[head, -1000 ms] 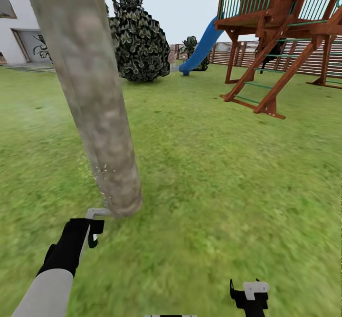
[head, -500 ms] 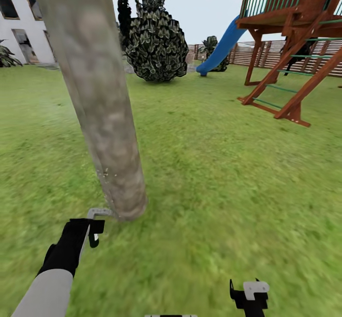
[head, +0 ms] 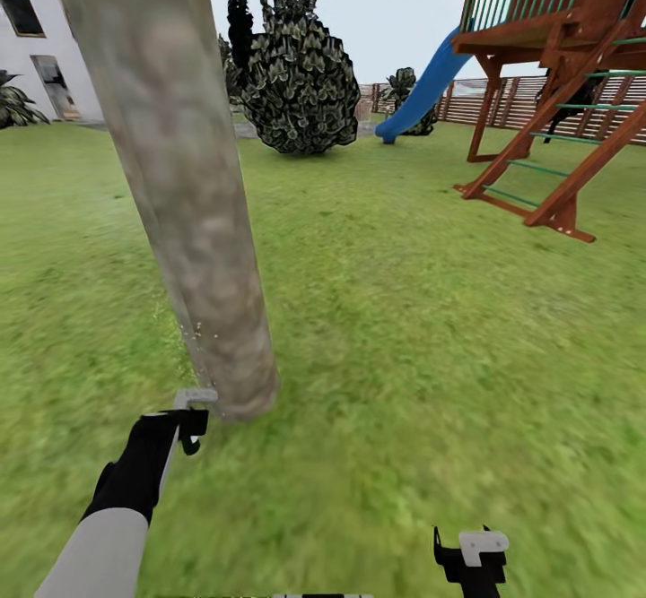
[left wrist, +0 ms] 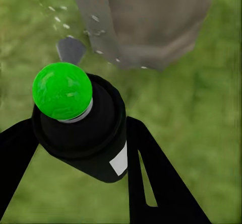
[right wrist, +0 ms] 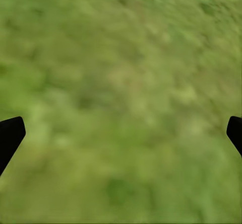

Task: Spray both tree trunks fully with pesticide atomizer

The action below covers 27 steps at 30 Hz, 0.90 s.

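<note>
Beside the tree trunk (head: 193,221) base, left jaws clamped around pesticide atomizer (left wrist: 80,126), white specks (left wrist: 58,18) on bark, right jaws spread wide.

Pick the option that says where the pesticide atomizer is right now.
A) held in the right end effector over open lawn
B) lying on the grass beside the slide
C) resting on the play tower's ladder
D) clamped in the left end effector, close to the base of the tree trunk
D: the pesticide atomizer sits between the left end effector's fingers, aimed at the tree trunk, where white specks show.
</note>
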Tool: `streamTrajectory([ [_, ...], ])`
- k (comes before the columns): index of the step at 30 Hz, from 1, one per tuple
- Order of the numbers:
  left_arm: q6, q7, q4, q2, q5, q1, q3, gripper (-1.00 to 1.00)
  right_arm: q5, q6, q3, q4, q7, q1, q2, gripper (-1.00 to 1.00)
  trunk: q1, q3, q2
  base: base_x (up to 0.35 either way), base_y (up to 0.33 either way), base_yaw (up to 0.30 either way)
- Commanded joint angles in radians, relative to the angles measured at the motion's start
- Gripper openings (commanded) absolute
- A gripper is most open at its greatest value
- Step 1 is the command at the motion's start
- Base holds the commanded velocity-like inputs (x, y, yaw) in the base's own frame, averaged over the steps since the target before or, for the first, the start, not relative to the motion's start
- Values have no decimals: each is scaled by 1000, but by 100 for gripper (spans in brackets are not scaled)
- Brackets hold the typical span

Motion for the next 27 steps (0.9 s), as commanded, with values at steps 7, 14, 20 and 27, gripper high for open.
streamTrajectory([
  [7, -64, -5, -2, -22, 1, 19, 2, -100, 0, 0, 0, -1, 0, 0, 1, 100, 0, 0, 0, 0, 0, 191],
  [14, -167, -78, -10, -23, 1, 29, 5, -100, 0, 0, 0, -1, 0, 0, 0, 100, 0, 0, 0, 11, -29, 3],
  [20, -168, -79, -4, -28, -1, 29, 2, -100, 0, 0, 0, 0, 0, 0, 1, 100, 0, 0, 0, 97, -243, 0],
  [27, -167, -75, -5, -24, 1, 29, 8, -100, 0, 0, 0, 0, 0, 0, 0, 100, 0, 0, 0, 222, -83, 0],
])
